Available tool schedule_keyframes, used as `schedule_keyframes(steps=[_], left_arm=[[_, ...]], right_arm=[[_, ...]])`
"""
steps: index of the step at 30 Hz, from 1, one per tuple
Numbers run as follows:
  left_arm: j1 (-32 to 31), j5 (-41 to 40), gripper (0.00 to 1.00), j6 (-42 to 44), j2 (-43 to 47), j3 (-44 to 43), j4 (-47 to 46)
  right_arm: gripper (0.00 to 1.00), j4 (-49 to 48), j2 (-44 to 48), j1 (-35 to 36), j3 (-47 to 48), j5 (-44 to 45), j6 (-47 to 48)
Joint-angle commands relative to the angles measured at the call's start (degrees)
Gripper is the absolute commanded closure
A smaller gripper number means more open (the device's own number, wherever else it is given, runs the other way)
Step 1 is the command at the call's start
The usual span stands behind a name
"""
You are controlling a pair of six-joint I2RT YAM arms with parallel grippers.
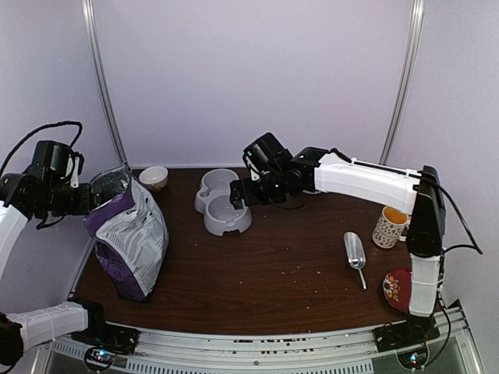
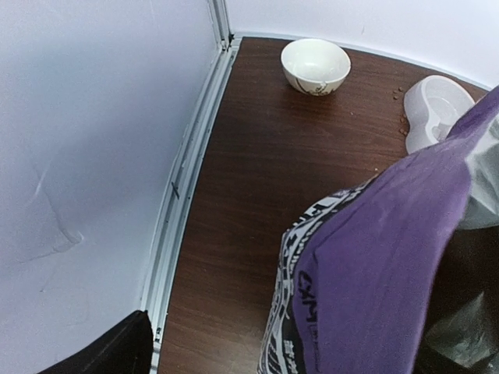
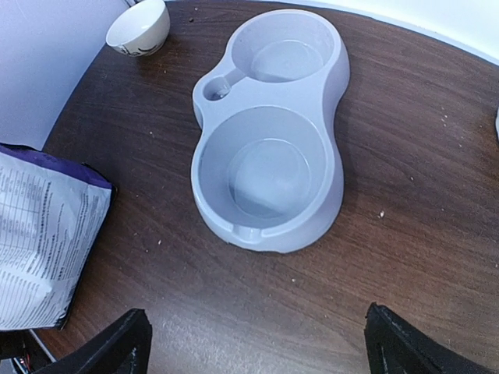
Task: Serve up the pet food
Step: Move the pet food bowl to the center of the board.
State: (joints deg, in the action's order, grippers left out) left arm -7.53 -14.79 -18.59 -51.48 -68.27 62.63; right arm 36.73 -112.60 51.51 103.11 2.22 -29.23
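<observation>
Left gripper (image 1: pixel 84 200): jaws apart at the bag's (image 1: pixel 132 234) top edge, at the table's (image 1: pixel 273 273) left side. In the left wrist view one dark finger (image 2: pixel 117 351) sits low left, with bare table between it and the bag. The other finger is hidden behind the purple panel. No grip on the bag shows.

Right gripper (image 1: pixel 238 193): jaws wide apart, nothing between them. Both fingers (image 3: pixel 125 343) show at the bottom corners of the right wrist view, over the table. From the top view it hangs at the right edge of the double bowl (image 3: pixel 265 92). Can't tell if it touches.

Bag stands upright with a slight lean, top open. White printed side faces the top camera, purple side faces the left edge.

Pet food (image 2: pixel 399 93): seen only as many small brown bits scattered widely over the table, as far as the near edge. Can't see into the bag.

Double bowl is grey, at mid-back of the table, well apart from the bag. Small bowl (image 1: pixel 153 178) is white, near the back wall, between the bag top and the double bowl.

On the right side, the scoop (image 1: pixel 354 251) lies flat with its handle toward the near edge. Mug (image 1: pixel 390 227) stands upright just right of it. Red disc (image 1: pixel 398 287) is near the right arm's base, partly hidden by the arm.
</observation>
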Motion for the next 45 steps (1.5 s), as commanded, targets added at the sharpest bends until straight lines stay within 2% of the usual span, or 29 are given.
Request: schedule_keyframes(steps=[1,10,15,19,31,34,37,45], left_arm=[[0.4,3.0,0.02,-1.0,3.5,4.8,-4.0],[0.3,2.5,0.02,-2.4,10.8,11.1,-8.3],[0.4,3.0,0.02,-2.5,11.9,11.1,-8.6],[0.3,4.1,0.02,-2.2,11.9,10.3,-8.4],[0.3,7.9,0.02,-2.8,11.8,7.8,-7.6],[0.4,8.1,0.02,-2.8,12.0,7.3,-7.3],[0.4,8.0,0.02,-2.6,11.9,6.5,-6.7],[0.4,8.7,0.02,-2.3,12.0,5.2,-5.9]], right_arm=[[0.03,1.7,-7.1,0.2,7.8,-0.3,1.5],[0.06,2.7,-17.9,-0.1,19.2,-0.4,0.0],[0.09,3.0,-20.4,-0.7,21.0,3.6,-1.7],[0.15,3.1,-22.1,-2.2,21.4,5.3,-5.4],[0.35,6.6,-29.2,-3.5,26.3,0.3,-15.6],[0.37,9.0,-29.7,-3.3,26.2,0.7,-15.6],[0.44,10.5,-29.2,-2.9,24.4,0.8,-14.8],[0.62,8.6,-22.1,-1.5,13.6,0.7,-13.7]])
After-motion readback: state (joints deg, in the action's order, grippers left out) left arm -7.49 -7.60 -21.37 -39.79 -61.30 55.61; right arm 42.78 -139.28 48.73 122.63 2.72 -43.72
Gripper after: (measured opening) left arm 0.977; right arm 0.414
